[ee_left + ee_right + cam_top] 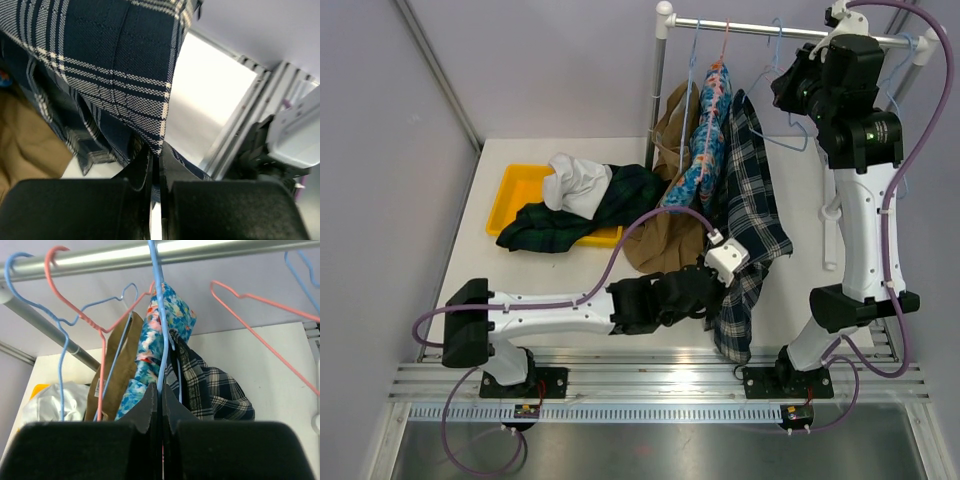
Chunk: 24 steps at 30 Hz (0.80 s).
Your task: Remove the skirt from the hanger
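The tan garment (pixel 665 240) hangs from the rail at the left of the row, its lower part lying on the table. In the right wrist view the tan garment hangs on a thin light-blue hanger (pixel 117 352). My left gripper (pixel 718 295) is low beside the tan garment and shut on the navy plaid skirt. In the left wrist view the gripper (pixel 156 161) pinches that plaid cloth (pixel 110 65), with the tan garment at the left. My right gripper (pixel 788 88) is up at the rail. In its wrist view the gripper (pixel 160 390) is shut on the wire of the plaid skirt's light-blue hanger.
A blue floral garment (pixel 705 150) hangs between the tan garment and the plaid skirt. Pink hangers (pixel 260 335) and spare blue ones hang on the metal rail (pixel 760 30). A yellow tray (pixel 512 190) at the left holds a white cloth (pixel 575 185) and a dark green tartan garment (pixel 570 225).
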Each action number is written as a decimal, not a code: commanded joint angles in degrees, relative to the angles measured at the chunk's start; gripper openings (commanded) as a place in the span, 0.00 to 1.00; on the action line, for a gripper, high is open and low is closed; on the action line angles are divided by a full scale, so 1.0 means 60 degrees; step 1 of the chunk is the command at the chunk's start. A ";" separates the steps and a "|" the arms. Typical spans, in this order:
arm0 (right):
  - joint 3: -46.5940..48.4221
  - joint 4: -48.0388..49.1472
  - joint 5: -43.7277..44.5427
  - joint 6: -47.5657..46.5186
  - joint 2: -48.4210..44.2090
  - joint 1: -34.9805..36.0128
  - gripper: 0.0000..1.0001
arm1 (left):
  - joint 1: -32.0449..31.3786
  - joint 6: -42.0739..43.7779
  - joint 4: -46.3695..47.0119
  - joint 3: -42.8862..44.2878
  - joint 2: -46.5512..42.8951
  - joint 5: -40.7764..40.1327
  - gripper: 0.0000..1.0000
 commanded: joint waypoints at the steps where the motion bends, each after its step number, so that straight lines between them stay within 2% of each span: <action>1: 0.0234 0.1951 0.0849 -0.0311 -0.0037 -0.0263 0.00 | -0.0529 -0.0606 0.0324 -0.0792 -0.1093 -0.0268 0.00; 6: -0.0995 0.2287 0.1419 -0.0531 -0.0813 -0.0643 0.00 | -0.0808 -0.1835 -0.0670 -0.2928 -0.2352 -0.1468 0.00; 8: -0.1580 0.2464 0.1522 -0.0531 -0.1164 -0.0775 0.00 | -0.0837 -0.2830 -0.1695 -0.3575 -0.2937 -0.2083 0.00; 9: -0.1656 0.2450 0.1392 -0.0444 -0.1209 -0.1022 0.00 | -0.0721 -0.3661 -0.2481 -0.4085 -0.3042 -0.2477 0.00; 12: -0.1307 0.1882 0.0851 0.0039 -0.1239 -0.1317 0.00 | -0.0297 -0.4879 -0.3540 -0.4514 -0.2912 -0.2962 0.00; 14: -0.0869 0.1310 0.0572 0.0318 -0.1210 -0.1376 0.00 | -0.0062 -0.5061 -0.3545 -0.4472 -0.2678 -0.3125 0.00; 16: -0.0938 0.0708 0.0381 0.0625 -0.1399 -0.1376 0.00 | 0.0333 -0.4638 -0.3106 -0.3701 -0.2093 -0.3199 0.00; 18: -0.1698 0.0707 0.0074 0.0932 -0.1969 -0.1376 0.00 | 0.0698 -0.3661 -0.2653 -0.2821 -0.1175 -0.3184 0.00; 19: -0.1962 0.0707 -0.0058 0.0977 -0.2160 -0.1376 0.00 | 0.0831 -0.3306 -0.2607 -0.1583 -0.0776 -0.3199 0.00; 22: -0.2783 0.0780 -0.0264 0.0993 -0.2747 -0.1376 0.00 | 0.1534 -0.2148 -0.2883 0.0648 0.1127 -0.2907 0.00; 23: -0.2973 0.0794 -0.0105 0.0934 -0.2893 -0.1391 0.00 | 0.1739 -0.1928 -0.3059 0.2338 0.1712 -0.2746 0.00; 24: -0.2990 0.0737 -0.0002 0.0818 -0.2909 -0.1376 0.00 | 0.2132 -0.1592 -0.3394 0.3152 0.2196 -0.2295 0.00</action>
